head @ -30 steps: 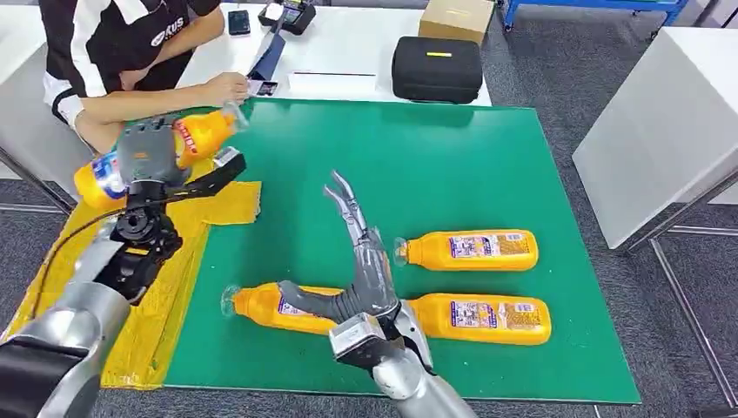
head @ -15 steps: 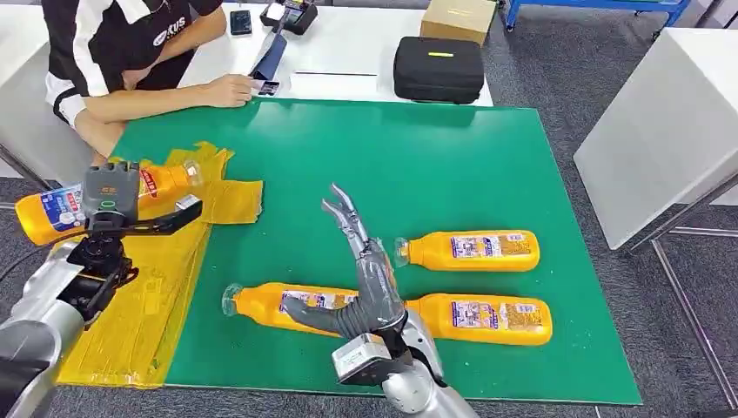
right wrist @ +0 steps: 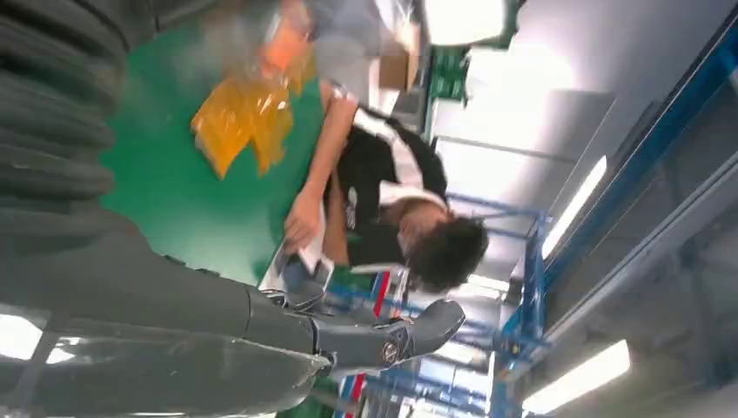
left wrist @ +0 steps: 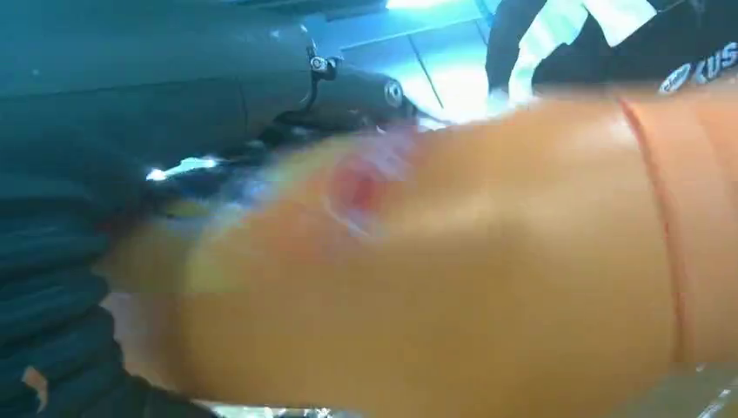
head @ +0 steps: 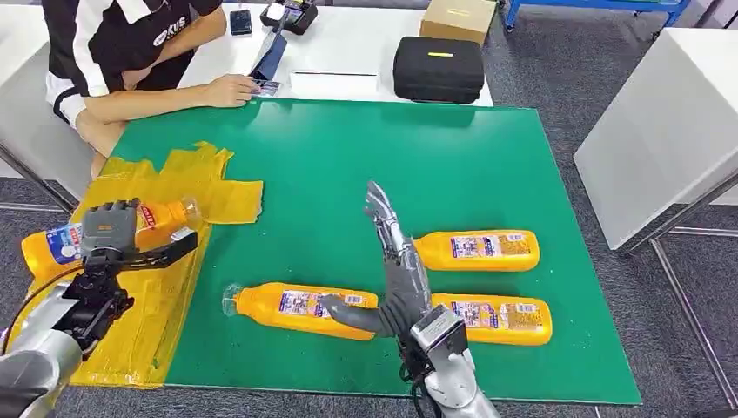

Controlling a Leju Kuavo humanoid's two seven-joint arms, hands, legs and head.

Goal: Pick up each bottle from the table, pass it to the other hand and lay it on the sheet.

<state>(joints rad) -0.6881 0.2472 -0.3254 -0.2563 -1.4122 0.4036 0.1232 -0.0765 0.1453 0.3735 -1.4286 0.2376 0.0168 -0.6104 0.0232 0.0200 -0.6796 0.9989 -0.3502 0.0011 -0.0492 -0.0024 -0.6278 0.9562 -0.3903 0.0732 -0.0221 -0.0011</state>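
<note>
1. We see a green mat-covered worktop (head: 522,174) and a crinkled yellow plastic sheet (head: 148,305).
2. We see orange plastic bottles (head: 474,250) with blue-and-white printed labels.
3. We see a black zipped case (head: 439,68).

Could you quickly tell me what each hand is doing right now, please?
Left hand: holding an orange bottle over the yellow sheet.
Right hand: open, holding nothing, above the bottles on the table.

Head view high, looking down on green mat (head: 487,165); wrist views close, tilted; right shares mat (right wrist: 165,192).
</note>
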